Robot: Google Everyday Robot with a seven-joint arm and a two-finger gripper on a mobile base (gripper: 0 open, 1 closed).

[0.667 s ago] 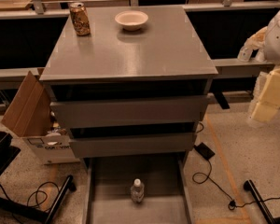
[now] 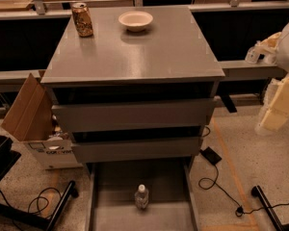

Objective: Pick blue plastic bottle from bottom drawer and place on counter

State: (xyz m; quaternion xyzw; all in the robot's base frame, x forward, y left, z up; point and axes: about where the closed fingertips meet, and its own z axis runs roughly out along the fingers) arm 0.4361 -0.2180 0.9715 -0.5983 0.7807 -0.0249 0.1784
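Observation:
The blue plastic bottle (image 2: 141, 197) stands upright, white cap up, in the middle of the open bottom drawer (image 2: 111, 186) at the foot of the cabinet. The counter (image 2: 149, 52) is the grey top slab above it. My gripper (image 2: 275, 110) is at the end of the cream arm at the right edge of the view. It hangs beside the cabinet higher than the counter, well to the right of and above the bottle, and touches nothing.
A brown dented can (image 2: 82, 19) and a pale bowl (image 2: 135, 20) stand at the back of the counter. Two closed drawer fronts (image 2: 135, 115) sit above the open drawer. A cardboard box (image 2: 31, 121) is left of the cabinet. Pump dispensers (image 2: 258, 53) stand on a right-hand ledge. Cables (image 2: 216, 186) lie on the floor.

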